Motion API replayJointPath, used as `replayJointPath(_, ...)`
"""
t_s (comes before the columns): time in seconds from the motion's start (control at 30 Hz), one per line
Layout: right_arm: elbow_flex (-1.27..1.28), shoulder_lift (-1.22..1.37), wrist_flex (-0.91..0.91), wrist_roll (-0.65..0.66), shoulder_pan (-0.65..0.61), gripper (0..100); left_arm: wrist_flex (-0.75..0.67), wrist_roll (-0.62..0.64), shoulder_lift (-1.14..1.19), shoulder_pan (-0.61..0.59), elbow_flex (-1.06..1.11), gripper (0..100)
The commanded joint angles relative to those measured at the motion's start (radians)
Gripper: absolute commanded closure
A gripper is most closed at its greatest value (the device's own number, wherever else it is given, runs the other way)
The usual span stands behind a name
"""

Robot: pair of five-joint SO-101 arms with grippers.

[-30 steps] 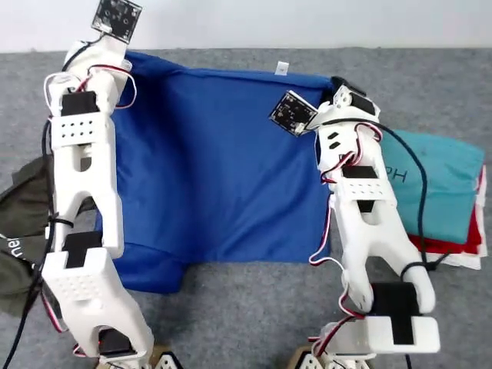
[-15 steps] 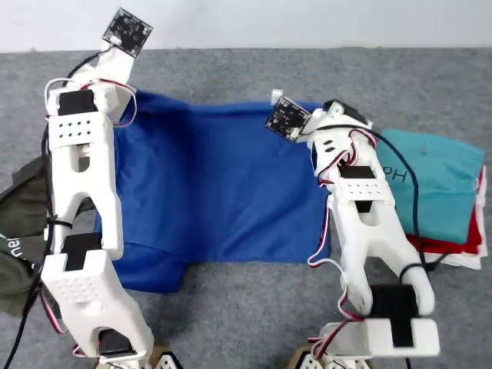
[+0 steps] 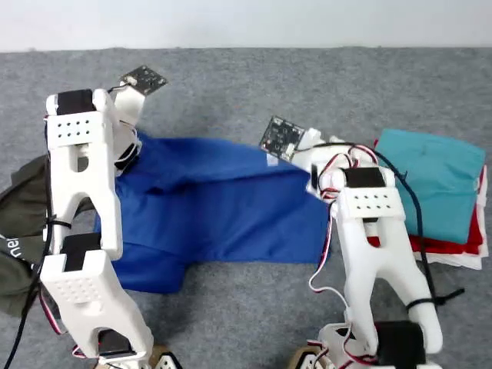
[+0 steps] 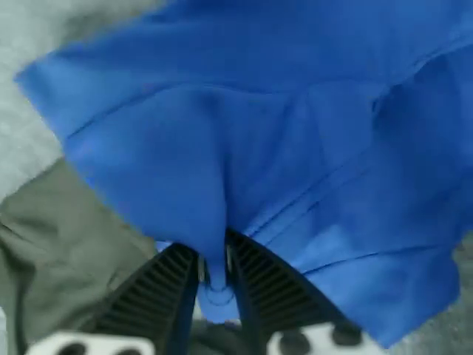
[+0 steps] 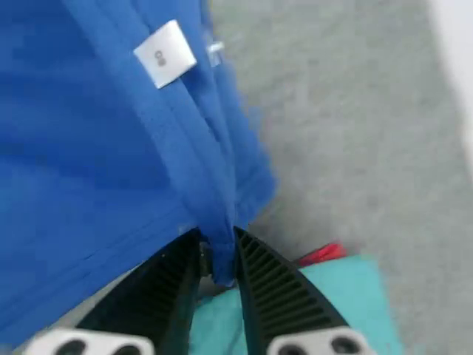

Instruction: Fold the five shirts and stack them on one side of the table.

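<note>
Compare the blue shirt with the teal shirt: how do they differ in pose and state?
The blue shirt lies spread wide, partly folded over; the teal shirt is folded small atop a red shirt. The left gripper and right gripper pinch the blue shirt; nothing holds the teal shirt. Both are on the same grey table.

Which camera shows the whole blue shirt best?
The high view: the blue shirt shows nearly whole, with its outline and folds. The left wrist view shows the fold clamped in the left gripper; the right wrist view shows the edge clamped in the right gripper, near a white tag.
</note>
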Motion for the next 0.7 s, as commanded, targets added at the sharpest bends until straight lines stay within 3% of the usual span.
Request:
replayJointPath(0.0, -0.017, -0.087, 0.136, -0.041, -0.004, 98.8, 0.037, 0.015, -0.127, -0.068, 0.038, 98)
replayJointPath(0.23, -0.015, -0.116, 0.323, -0.058, -0.019, 98.8, 0.037, -0.003, -0.344, -0.129, 0.363, 98)
replayJointPath(0.4, -0.003, -0.107, 0.341, -0.060, -0.022, 98.8, 0.035, -0.012, -0.483, -0.129, 0.584, 98)
replayJointPath(0.67, 0.051, -0.117, 0.398, -0.058, -0.038, 98.8, 0.035, -0.012, -0.555, -0.132, 0.765, 98)
